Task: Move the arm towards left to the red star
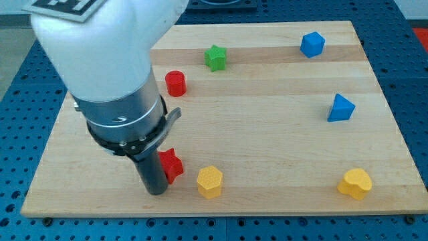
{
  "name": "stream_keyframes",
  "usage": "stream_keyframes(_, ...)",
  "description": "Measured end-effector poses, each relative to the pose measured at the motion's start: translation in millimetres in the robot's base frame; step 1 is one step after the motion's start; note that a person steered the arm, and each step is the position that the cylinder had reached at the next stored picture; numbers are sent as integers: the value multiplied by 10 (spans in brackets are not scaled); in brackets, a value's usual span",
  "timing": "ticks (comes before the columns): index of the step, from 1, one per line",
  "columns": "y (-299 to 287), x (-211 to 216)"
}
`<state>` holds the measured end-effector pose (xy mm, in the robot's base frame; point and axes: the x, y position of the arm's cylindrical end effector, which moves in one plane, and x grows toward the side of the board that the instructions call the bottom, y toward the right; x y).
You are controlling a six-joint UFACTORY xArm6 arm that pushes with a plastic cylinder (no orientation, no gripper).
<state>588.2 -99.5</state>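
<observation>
My tip [158, 190] touches the red star [171, 165] on its left; no pincer exists to open or close. Arrival looks complete; next, hold.

We are in a robotics lab: a wooden counter [267, 127] lies on a blue perforated bench [20, 80], with a marker-tagged arm [100, 60] above it.

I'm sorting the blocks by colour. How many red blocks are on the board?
2. A red cylinder stands at the upper left, beside the green star. A red star sits at the lower left, against my tip. The arm could hide another.
</observation>
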Motion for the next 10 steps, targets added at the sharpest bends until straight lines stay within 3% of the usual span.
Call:
stream_keyframes(4, 105, -1)
stream_keyframes(6, -73, 303)
stream_keyframes(8, -225, -121)
stream_keyframes(10, -225, -261)
